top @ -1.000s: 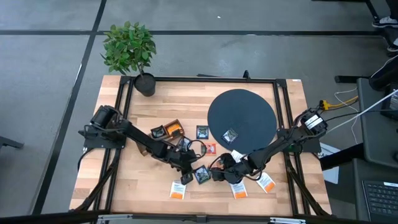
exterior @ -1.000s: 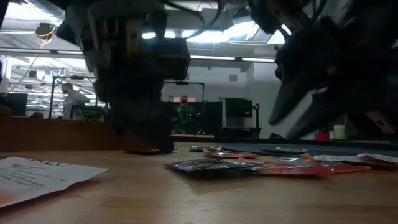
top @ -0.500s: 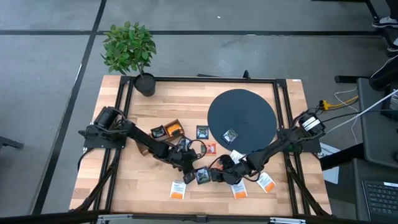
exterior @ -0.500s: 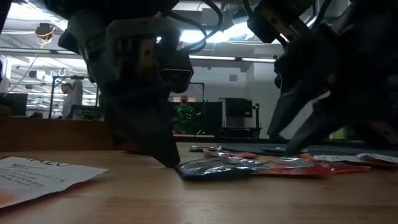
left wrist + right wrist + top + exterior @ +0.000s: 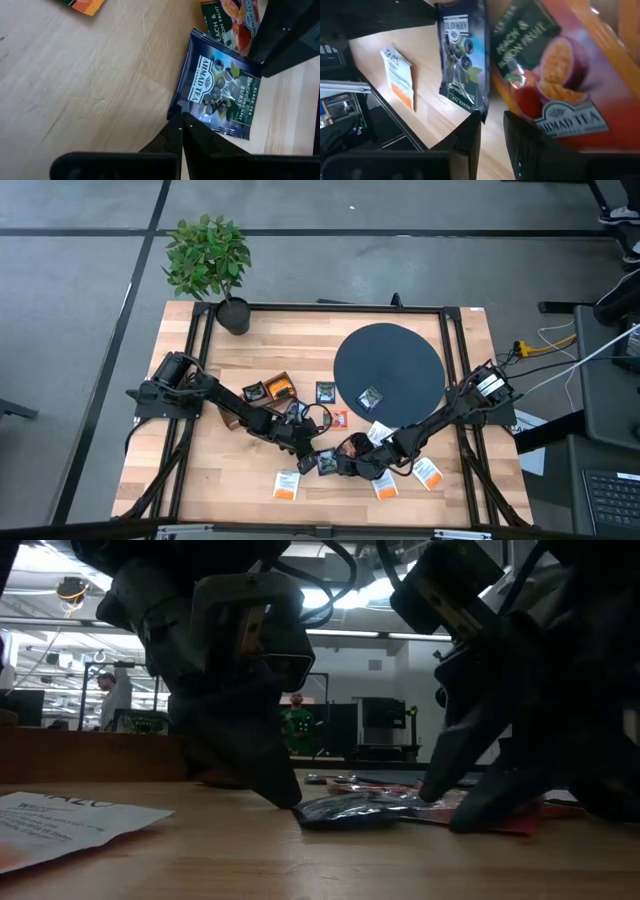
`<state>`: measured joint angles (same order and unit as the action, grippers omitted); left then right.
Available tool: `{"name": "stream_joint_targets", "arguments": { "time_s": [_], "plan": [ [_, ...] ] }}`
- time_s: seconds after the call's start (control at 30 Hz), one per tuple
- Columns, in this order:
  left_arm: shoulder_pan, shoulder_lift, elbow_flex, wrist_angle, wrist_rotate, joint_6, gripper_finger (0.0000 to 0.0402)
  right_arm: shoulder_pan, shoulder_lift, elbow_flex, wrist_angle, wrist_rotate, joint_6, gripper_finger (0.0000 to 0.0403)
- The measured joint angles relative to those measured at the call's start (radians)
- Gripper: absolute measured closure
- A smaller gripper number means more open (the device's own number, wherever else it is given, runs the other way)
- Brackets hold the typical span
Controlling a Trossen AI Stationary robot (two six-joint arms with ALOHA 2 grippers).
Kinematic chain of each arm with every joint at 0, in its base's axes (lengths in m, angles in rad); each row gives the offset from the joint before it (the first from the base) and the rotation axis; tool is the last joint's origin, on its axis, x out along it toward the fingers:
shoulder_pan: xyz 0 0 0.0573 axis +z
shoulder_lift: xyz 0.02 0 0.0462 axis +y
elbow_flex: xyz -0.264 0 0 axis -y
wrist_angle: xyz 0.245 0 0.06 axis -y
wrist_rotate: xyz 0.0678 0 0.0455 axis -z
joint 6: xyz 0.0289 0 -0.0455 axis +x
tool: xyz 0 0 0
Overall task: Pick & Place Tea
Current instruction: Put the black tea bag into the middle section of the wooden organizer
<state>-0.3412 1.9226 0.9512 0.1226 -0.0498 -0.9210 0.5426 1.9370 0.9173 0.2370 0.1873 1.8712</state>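
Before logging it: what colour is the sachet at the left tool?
Dark blue-black sachet, clearest in left wrist view.

- Arms [image 5: 230, 408]: two.
- Dark sachets [image 5: 325, 391]: five in sight.
- White sachets [image 5: 287, 485]: four, three showing an orange band.
- Red sachets [image 5: 340, 418]: at least two.
- Disc [image 5: 400, 360]: one.
- Plant [image 5: 207, 255]: one.
- Box [image 5: 281, 385]: one.

The high view looks straight down on the whole table [image 5: 250, 340] from well above. The low view sits at tabletop height near the front edge, facing level into the room. Each wrist view looks closely along its own fingers. All four share the dark blue tea sachet [image 5: 327, 463] [image 5: 345, 810] [image 5: 220, 95] [image 5: 462, 55].
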Motion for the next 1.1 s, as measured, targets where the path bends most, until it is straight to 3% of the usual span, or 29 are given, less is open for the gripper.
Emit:
{"name": "stream_joint_targets", "arguments": {
  "time_s": [0.27, 0.57, 0.83, 1.1],
  "plan": [
    [0.001, 0.001, -0.001, 0.009, 0.003, -0.001, 0.0399, -0.003, 0.002, -0.001, 0.016, 0.07, -0.016, 0.0314],
    [0.001, 0.002, -0.001, 0.014, 0.003, -0.002, 0.0399, -0.025, 0.002, -0.002, 0.023, 0.069, -0.022, 0.0318],
    [0.001, 0.002, -0.002, 0.016, 0.003, -0.011, 0.0397, -0.026, 0.002, -0.002, 0.025, 0.065, -0.063, 0.0395],
    [0.005, -0.004, -0.002, 0.012, 0.062, -0.009, 0.0396, -0.026, 0.002, -0.002, 0.037, 0.064, -0.094, 0.0398]
  ]
}}
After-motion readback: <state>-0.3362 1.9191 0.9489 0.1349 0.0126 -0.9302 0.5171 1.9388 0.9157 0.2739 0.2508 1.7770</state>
